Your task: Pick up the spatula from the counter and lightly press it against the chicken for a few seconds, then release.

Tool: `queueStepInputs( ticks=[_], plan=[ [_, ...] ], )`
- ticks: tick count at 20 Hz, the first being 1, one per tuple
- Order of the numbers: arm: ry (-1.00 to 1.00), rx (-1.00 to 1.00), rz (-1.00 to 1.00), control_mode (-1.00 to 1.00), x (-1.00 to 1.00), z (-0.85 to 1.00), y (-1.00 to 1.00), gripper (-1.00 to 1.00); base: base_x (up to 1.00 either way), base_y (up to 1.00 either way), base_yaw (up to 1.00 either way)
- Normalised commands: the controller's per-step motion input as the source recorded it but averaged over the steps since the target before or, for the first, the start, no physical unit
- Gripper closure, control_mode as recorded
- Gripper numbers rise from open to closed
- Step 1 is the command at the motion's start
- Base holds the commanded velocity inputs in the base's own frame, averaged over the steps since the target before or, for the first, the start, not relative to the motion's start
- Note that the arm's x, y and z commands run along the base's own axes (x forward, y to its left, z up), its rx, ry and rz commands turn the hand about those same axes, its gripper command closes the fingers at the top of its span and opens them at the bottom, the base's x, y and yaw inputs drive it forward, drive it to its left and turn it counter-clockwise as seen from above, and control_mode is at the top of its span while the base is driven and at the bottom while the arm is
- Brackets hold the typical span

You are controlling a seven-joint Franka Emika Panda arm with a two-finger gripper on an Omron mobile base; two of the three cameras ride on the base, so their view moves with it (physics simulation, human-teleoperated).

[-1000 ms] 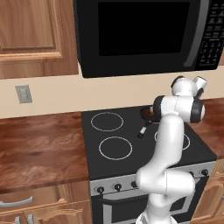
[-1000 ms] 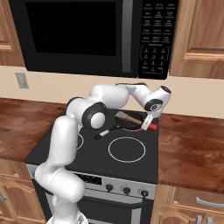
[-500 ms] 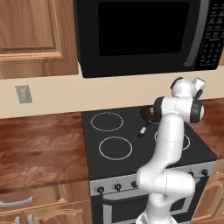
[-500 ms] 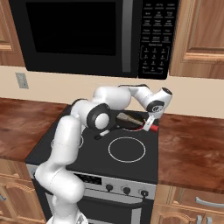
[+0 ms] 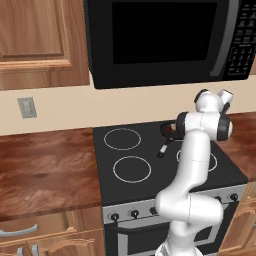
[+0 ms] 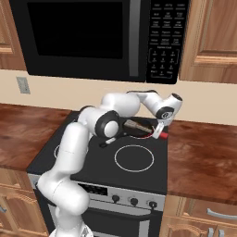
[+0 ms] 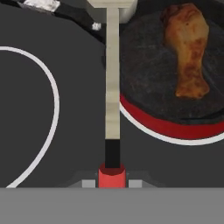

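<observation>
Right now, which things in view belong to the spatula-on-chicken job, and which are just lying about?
Belongs to the job:
spatula, blade off to one side of the meat
chicken drumstick
pan that the drumstick lies in

Just there:
microwave
wall outlet
counter
stove knobs

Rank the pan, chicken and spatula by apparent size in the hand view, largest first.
Largest: pan, even though cropped.
Then spatula and chicken, unranked: the spatula runs longer but thinner, and its handle sits nearer the camera.
</observation>
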Motion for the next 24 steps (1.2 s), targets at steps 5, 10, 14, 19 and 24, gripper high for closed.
queueStepInputs(
  ticks=[5, 10, 14, 19, 24],
  plan=[
    [0.0, 0.0, 0.02, -1.0, 0.14, -0.04, -0.03, 1.0, 0.0, 0.0, 0.0],
    [0.0, 0.0, 0.02, -1.0, 0.13, -0.09, -0.02, 1.0, 0.0, 0.0, 0.0],
    [0.0, 0.0, 0.01, -1.0, 0.15, -0.11, -0.03, 1.0, 0.0, 0.0, 0.0],
    [0.0, 0.0, 0.01, -1.0, 0.14, -0.07, -0.05, 1.0, 0.0, 0.0, 0.0],
    [0.0, 0.0, 0.01, -1.0, 0.12, -0.06, -0.06, 1.0, 0.0, 0.0, 0.0]
  ],
)
